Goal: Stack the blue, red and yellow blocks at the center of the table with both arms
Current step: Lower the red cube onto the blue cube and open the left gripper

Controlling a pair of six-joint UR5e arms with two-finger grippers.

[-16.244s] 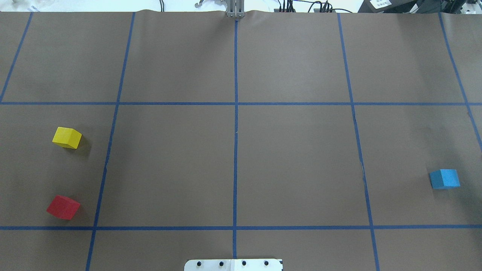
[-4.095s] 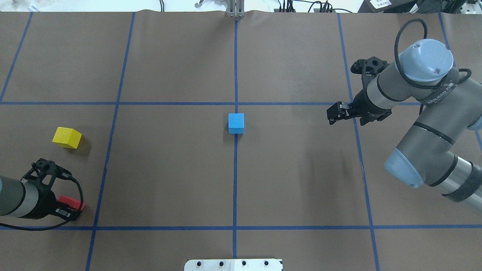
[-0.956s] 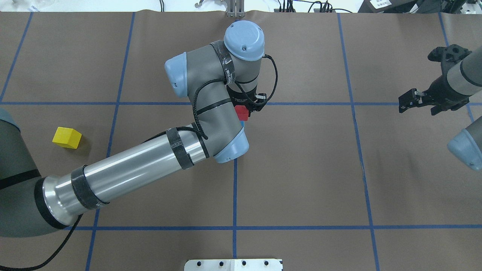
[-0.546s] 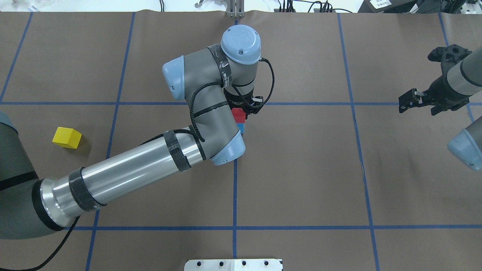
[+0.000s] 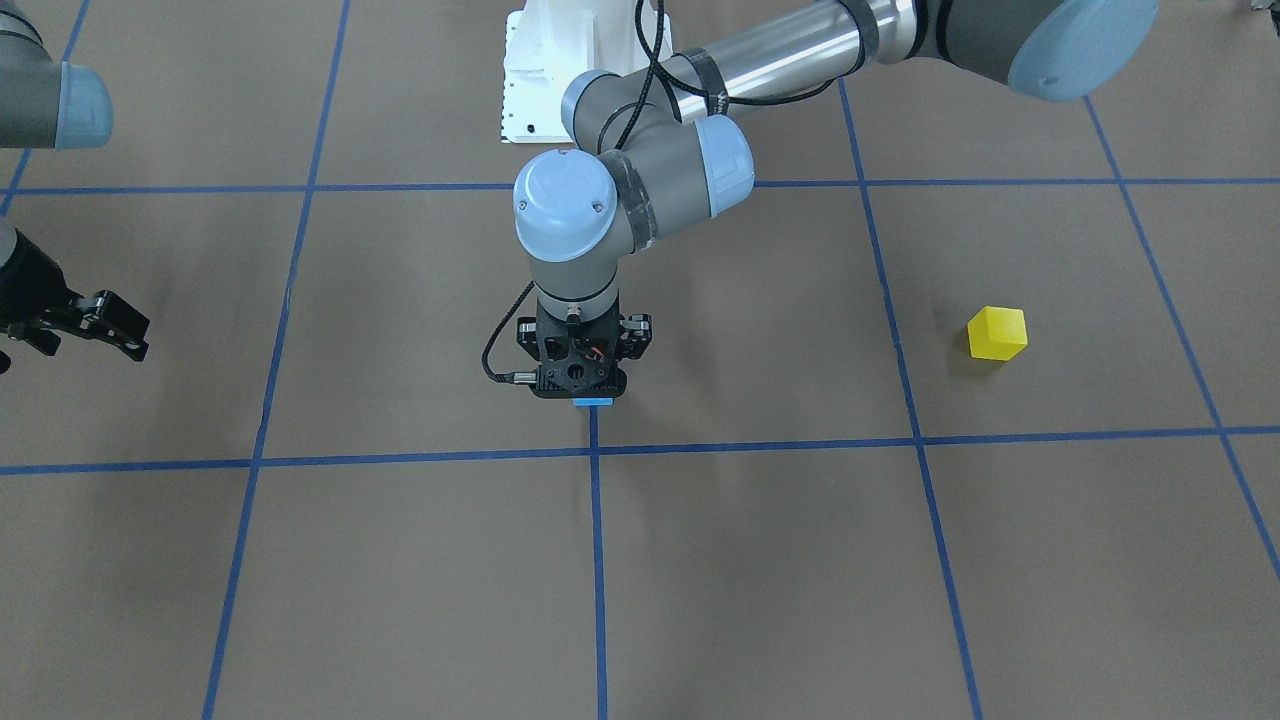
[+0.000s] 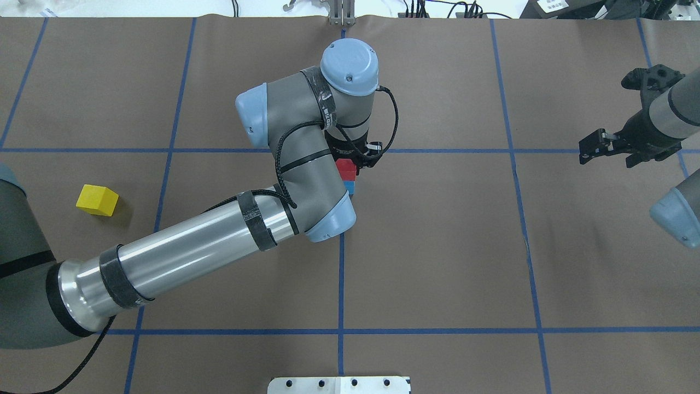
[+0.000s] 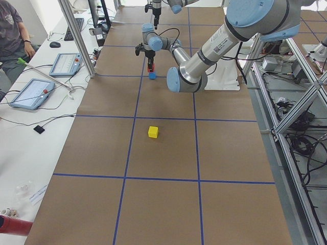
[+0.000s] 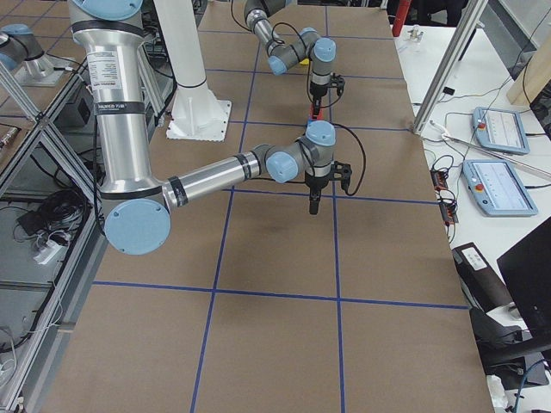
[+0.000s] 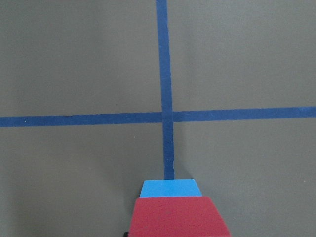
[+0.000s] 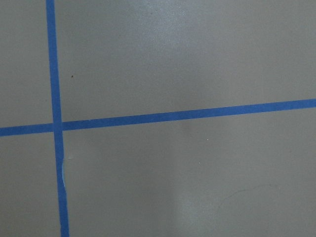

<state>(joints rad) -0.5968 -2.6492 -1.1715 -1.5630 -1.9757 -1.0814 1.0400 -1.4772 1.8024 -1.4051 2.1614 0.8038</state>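
My left gripper point(image 6: 348, 166) points straight down at the table centre, shut on the red block point(image 6: 346, 169). The red block sits on top of the blue block point(image 6: 350, 187). In the left wrist view the red block point(image 9: 178, 218) fills the bottom edge, with the blue block point(image 9: 171, 188) just beyond it on the tape line. In the front view the gripper body point(image 5: 581, 385) hides the red block and only a sliver of blue point(image 5: 593, 402) shows. The yellow block point(image 6: 97, 200) lies alone at the left. My right gripper point(image 6: 593, 149) hovers open and empty at the far right.
Blue tape lines point(image 6: 342, 273) divide the brown table cover into a grid. The white robot base plate point(image 6: 339, 384) sits at the near edge. My left arm's long forearm point(image 6: 186, 257) spans the left half of the table. Tablets point(image 7: 30, 93) lie beyond the table's far side.
Over the last second my left gripper shifted slightly and lowered the red block onto the blue block. It has barely moved in the last half second. The right arm has not moved.
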